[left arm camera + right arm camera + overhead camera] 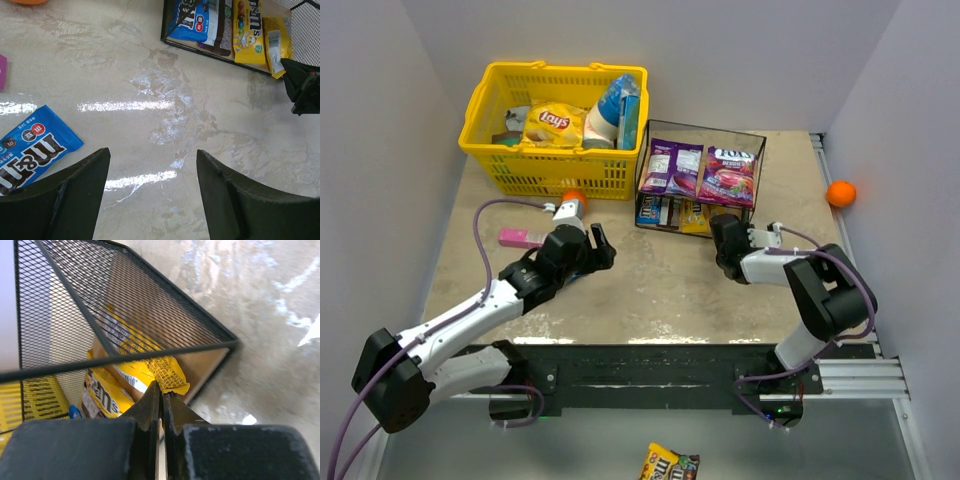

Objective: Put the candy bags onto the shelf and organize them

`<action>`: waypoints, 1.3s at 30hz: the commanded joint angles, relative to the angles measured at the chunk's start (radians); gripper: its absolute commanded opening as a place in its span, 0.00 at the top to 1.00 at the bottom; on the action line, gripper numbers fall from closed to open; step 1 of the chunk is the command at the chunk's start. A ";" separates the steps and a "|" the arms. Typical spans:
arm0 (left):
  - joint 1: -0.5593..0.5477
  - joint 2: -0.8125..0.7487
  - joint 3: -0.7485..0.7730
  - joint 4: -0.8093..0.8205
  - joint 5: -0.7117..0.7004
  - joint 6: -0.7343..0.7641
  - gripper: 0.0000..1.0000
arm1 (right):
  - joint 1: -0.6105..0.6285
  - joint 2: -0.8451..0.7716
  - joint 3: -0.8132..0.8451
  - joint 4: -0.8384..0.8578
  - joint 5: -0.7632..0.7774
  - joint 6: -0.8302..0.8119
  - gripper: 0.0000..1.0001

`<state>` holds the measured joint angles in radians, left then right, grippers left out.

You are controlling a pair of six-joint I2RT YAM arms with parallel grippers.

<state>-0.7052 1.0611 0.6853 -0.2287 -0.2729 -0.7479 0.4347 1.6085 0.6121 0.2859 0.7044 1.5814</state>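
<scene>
The shelf (762, 140) stands right of centre, with two purple bags (672, 165) (728, 175) lying on its top board. On its lower board sit a blue packet (196, 22), a brown one (223, 35) and two yellow ones (247, 30) (275, 45). My right gripper (723, 240) is shut, its tips (161, 386) against the end of the outer yellow packet (167, 371) at the shelf's front right corner (150, 305). My left gripper (152, 155) is open and empty above bare table. A blue M&M's packet (30, 152) lies just left of its left finger.
A yellow basket (485, 150) with a Lays bag (553, 123) stands at the back left. A pink flat pack (518, 237) and an orange object (573, 196) lie near my left arm. An orange ball (841, 193) is off the right edge. One M&M's packet (668, 463) lies below the table's front.
</scene>
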 commanded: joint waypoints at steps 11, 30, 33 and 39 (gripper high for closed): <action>0.004 -0.047 0.071 -0.031 -0.057 0.024 0.25 | -0.013 0.156 0.127 0.032 -0.074 0.034 1.00; 0.004 -0.055 0.054 -0.038 -0.069 0.019 0.24 | -0.010 0.035 0.066 -0.028 -0.102 0.020 0.64; 0.004 -0.056 0.051 -0.034 -0.071 0.019 0.24 | -0.008 -0.015 0.031 -0.039 -0.091 0.012 0.54; 0.004 -0.056 0.042 -0.044 -0.092 0.016 0.24 | -0.010 -0.088 -0.015 -0.039 -0.169 -0.125 0.46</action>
<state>-0.7052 1.0222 0.7109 -0.2745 -0.3248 -0.7399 0.4244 1.5665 0.6231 0.2619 0.5758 1.5860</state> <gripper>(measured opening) 0.759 0.532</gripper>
